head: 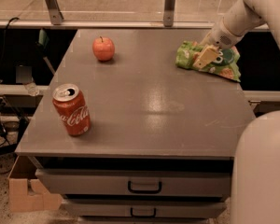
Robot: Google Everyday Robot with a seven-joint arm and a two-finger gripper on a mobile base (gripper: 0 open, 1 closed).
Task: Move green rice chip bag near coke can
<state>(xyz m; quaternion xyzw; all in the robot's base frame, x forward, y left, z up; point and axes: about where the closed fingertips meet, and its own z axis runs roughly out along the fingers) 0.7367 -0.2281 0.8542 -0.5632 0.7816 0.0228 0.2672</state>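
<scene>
The green rice chip bag (226, 63) lies flat and crinkled at the far right of the grey table top, near its right edge. The coke can (72, 110) stands upright at the front left, red with white script and an open silver top. My gripper (205, 58) comes in from the upper right on a white arm and sits low on the middle of the bag, its tan fingers (206, 56) pressed into the bag's crinkled top. The bag's middle is partly hidden behind the fingers.
A red apple (103, 48) sits at the far left of the table (149, 101). Drawers with dark handles (144, 187) are below the front edge. A white robot body part (261, 171) fills the lower right corner. A cardboard box (25, 190) is on the floor at left.
</scene>
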